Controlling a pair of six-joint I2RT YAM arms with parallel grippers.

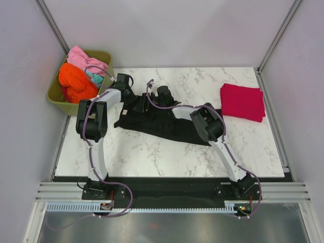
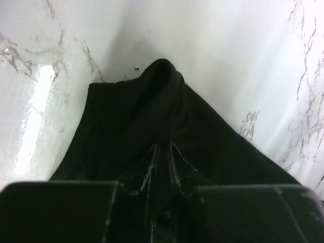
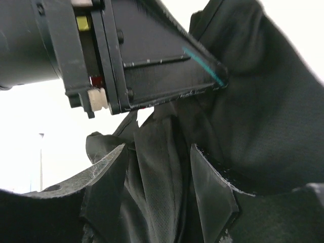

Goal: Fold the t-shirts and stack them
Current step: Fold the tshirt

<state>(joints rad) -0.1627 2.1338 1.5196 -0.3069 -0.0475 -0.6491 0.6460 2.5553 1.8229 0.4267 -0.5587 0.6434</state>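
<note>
White marbled counter (image 1: pixel 152 157), pale walls on three sides. All positions are given relative to the black t-shirt (image 1: pixel 167 129).

- Far left of it, off the counter's back-left corner: olive tub (image 1: pixel 53 96) holding an orange t-shirt (image 1: pixel 76 85), a pink t-shirt (image 1: pixel 81 57) and a bit of a teal t-shirt (image 1: pixel 94 77), all crumpled.
- The black t-shirt lies mid-counter. Its long axis runs left-right, dipping toward the near edge at its right end. Can't tell which end is the neck. Its back-left part is bunched up where both claws meet.
- Left claw (image 2: pixel 163 148) is at the shirt's back-left edge. Its jaws are nearly together, pinching a raised ridge of the black cloth, which peaks ahead of the tips and drapes down both sides to the counter.
- Right claw (image 3: pixel 159 169) is just right of the left claw, on the same bunched area. Its jaws are about half apart, black cloth lies loosely between the fingers, not gripped. The left claw's body hangs just above.
- Just right of the shirt, next to it: red t-shirt (image 1: pixel 243 101), folded flat.
</note>
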